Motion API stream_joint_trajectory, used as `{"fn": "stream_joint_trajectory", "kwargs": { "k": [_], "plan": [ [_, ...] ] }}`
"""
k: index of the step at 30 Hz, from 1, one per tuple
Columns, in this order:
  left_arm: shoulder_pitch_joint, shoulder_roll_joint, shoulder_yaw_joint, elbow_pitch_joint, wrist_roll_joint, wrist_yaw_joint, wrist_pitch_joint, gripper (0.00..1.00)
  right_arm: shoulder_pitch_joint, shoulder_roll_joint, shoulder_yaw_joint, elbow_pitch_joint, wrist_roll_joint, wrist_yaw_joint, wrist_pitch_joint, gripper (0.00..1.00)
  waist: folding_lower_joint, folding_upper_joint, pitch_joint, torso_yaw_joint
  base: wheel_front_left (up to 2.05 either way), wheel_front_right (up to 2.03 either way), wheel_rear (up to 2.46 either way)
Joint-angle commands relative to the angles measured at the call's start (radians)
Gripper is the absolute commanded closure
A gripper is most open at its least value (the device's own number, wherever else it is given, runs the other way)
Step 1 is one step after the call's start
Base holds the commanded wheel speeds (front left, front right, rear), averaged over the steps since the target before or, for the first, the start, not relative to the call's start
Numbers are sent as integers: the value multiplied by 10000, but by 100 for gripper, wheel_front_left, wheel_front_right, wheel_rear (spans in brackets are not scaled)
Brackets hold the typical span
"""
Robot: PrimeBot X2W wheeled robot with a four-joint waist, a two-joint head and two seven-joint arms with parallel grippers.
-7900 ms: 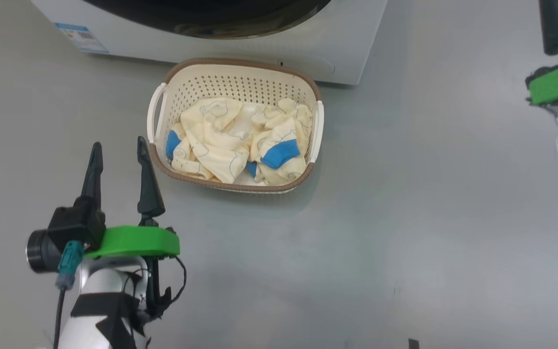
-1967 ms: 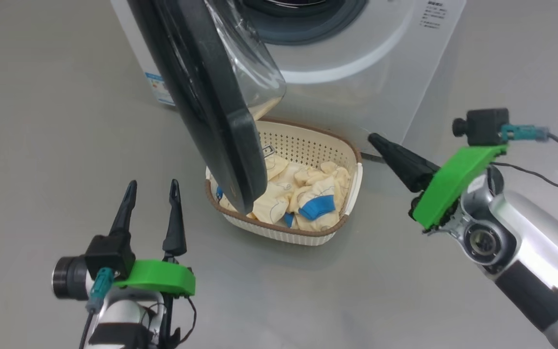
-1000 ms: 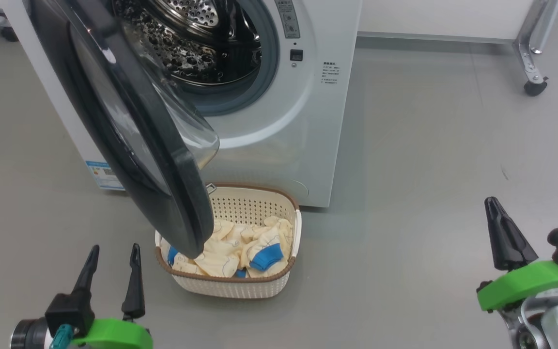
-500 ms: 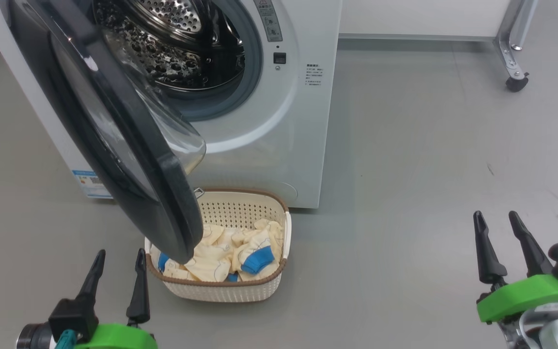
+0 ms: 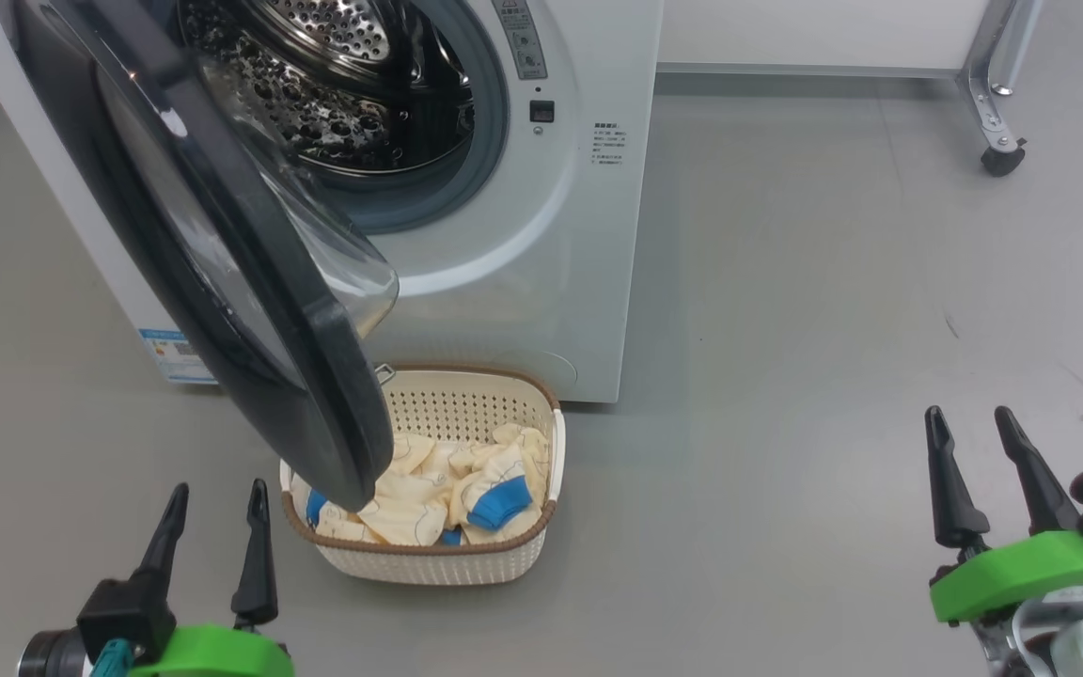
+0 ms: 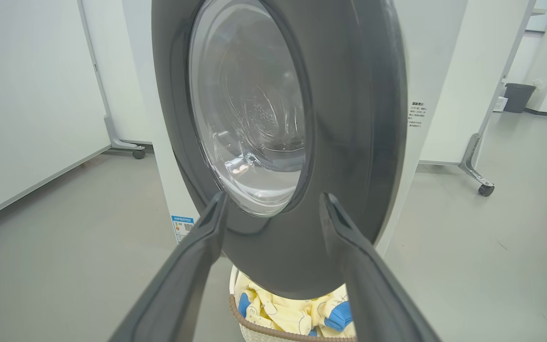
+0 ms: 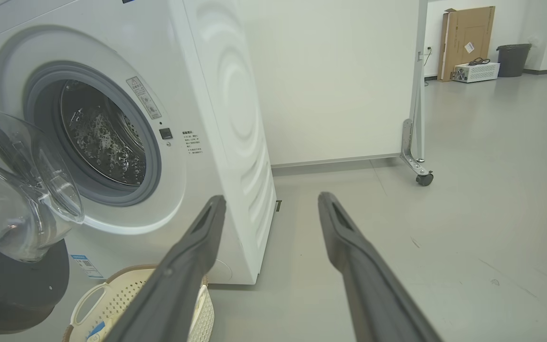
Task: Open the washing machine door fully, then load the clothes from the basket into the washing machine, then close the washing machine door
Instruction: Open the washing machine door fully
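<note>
While the door (image 5: 325,385) hangs part-open above the basket (image 5: 429,564) at lower centre, left gripper (image 5: 219,489) and right gripper (image 5: 966,416) idle, jaws released; swinging it fully wide likely comes next.

The door (image 5: 316,376) stands open, and its low edge hides the basket's (image 5: 429,564) left side. The basket sits on the floor (image 5: 786,329) by the washer (image 5: 541,282), with clothes (image 5: 429,494) inside. The left gripper (image 5: 220,489) and right gripper (image 5: 966,414) have spread fingers and hold nothing.
</note>
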Motion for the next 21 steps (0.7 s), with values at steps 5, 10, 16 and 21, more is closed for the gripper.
{"fn": "stream_joint_trajectory", "kwargs": {
  "k": [5, 10, 16, 21],
  "plan": [
    [-489, 146, 496, -168, -302, -17, -69, 0, -275, -121, 153, -316, -59, -27, -95, 0, 0, 0, 12, -13, 0, 0, 0],
    [-536, 231, 578, -46, -444, -18, -69, 0, -278, -106, 105, -275, -95, -27, -95, 0, 0, 0, 30, -37, 0, 0, 0],
    [-595, 315, 741, -43, -583, -18, -69, 0, -276, -53, 31, -233, -151, -27, -95, 0, 0, 0, 48, -58, 0, 0, 0],
    [-597, 338, 632, -66, -590, -18, -69, 0, -298, -36, -29, -202, -182, -27, -95, 0, 0, 0, 58, -54, 0, 0, 0]
  ]
}}
